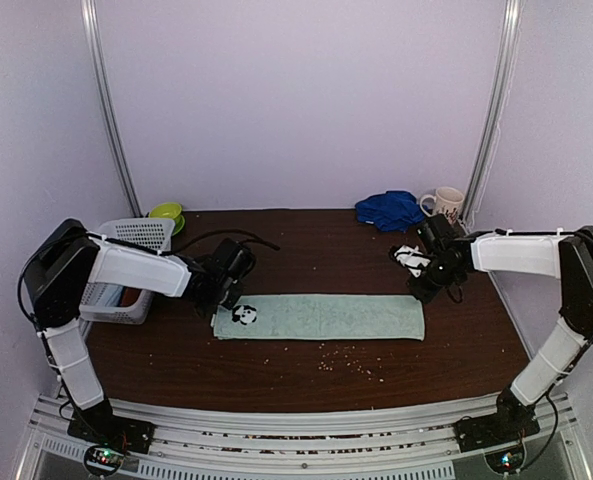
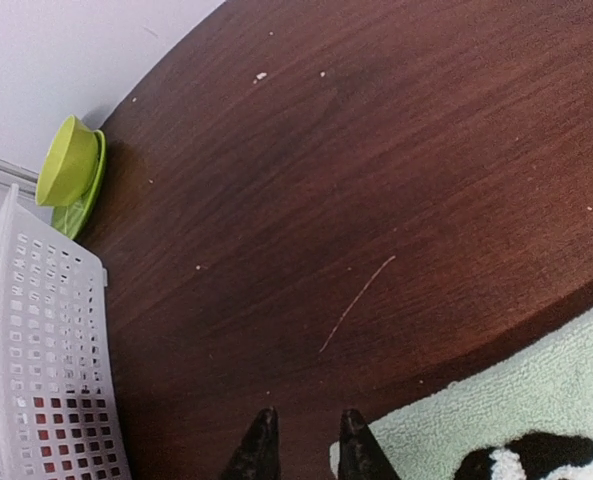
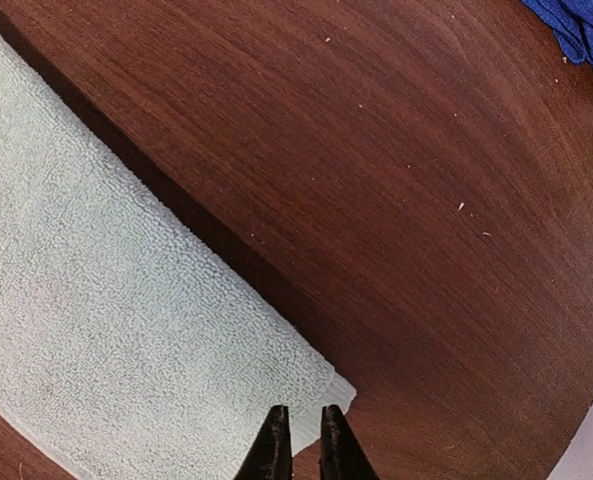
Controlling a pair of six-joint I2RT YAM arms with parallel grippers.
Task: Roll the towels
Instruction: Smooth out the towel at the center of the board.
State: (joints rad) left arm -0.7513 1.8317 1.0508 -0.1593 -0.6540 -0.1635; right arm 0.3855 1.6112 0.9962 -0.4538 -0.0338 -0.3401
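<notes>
You have a dark brown wood-grain table enclosed by plain pale lilac walls, with a slanted metal pole at each back corner and a ribbed aluminium rail along the near edge. Pale crumbs are scattered on the wood just in front of the cloth.

The small pale mint-green terry towel lies flat and unrolled at mid-table. Its long axis runs left to right, and its short ends face the two arms. A black-and-white panda patch marks its left end. The larger royal blue towel sits crumpled at the far right, just beside a white patterned mug.

Your left gripper is at the mint towel's far-left corner. Its black fingers are close together with a slim gap that shows bare wood, and one finger is against the cloth edge. Your right gripper is at the far-right corner, nearly pressed together. Neither one has cloth pinched.

A white perforated plastic basket and a lime-green cup on a saucer stand at the far left.
</notes>
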